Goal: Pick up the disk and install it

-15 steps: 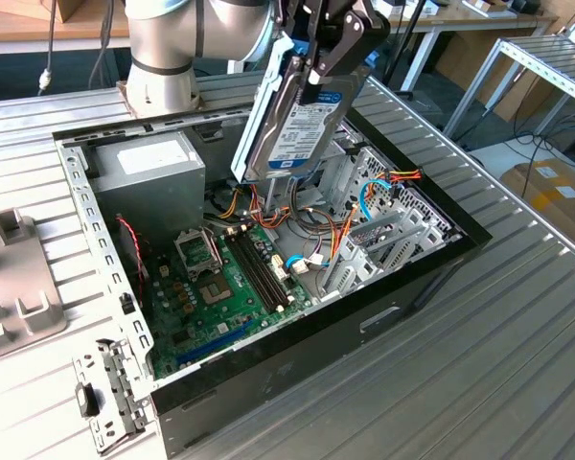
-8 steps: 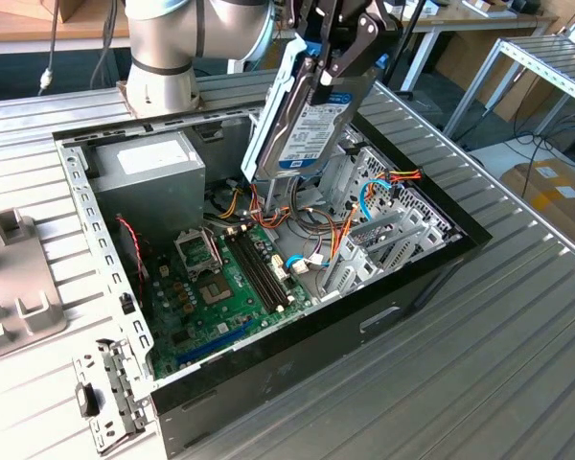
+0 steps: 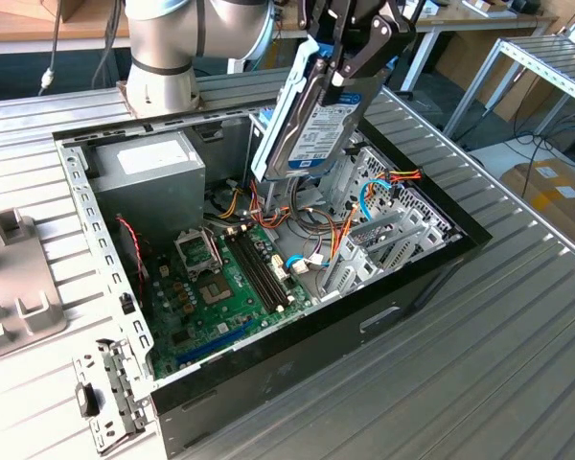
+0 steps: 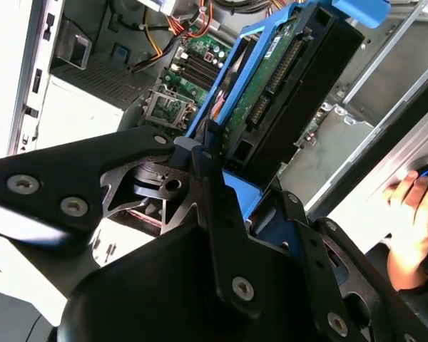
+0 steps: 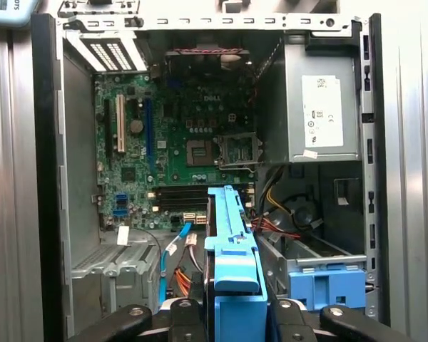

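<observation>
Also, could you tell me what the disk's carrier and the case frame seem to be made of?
Disk carrier: probably moulded plastic, bright blue, smooth and evenly coloured. Case frame: apparently bare sheet metal, dull grey, with folded edges and punched holes.

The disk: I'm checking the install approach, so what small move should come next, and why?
Probably a short, slow descent toward the drive cage, watching the wiring. The disk hangs tilted on edge, clamped in the jaws of the gripper, above the open computer case and not yet in any bay. Loose cables lie just beneath its lower end.
</observation>
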### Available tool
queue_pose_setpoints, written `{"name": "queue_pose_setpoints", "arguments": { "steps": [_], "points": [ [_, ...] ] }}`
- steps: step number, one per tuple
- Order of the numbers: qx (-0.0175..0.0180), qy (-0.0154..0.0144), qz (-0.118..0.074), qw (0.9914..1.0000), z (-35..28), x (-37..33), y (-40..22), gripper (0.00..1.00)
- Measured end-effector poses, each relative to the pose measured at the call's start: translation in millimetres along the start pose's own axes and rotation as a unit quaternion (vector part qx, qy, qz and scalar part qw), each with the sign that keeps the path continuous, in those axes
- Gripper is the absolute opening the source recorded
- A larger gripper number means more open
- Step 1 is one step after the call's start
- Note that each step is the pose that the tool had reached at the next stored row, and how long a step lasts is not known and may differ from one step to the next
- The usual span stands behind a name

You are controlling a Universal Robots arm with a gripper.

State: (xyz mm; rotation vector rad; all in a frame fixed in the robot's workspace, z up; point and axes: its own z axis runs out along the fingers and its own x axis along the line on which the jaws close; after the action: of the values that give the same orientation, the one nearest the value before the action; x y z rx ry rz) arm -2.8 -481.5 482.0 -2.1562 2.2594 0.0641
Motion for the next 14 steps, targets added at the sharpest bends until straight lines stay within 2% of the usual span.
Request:
{"name": "queue_pose_setpoints", "arguments": {
  "steps": [4, 7, 9, 14],
  "points": [
    [-0.0002, 0.0, 0.0, 1.0, 0.1, 1.0, -5.1, 0.37],
    [-0.0012, 0.0001, 0.0, 1.0, 0.9, 5.6, -27.2, 0.37],
    [-0.0012, 0.0001, 0.0, 1.0, 1.0, 6.1, -29.3, 0.37],
    [-0.0017, 0.0001, 0.0, 1.0, 1.3, 7.9, -39.0, 0.37]
  ]
}}
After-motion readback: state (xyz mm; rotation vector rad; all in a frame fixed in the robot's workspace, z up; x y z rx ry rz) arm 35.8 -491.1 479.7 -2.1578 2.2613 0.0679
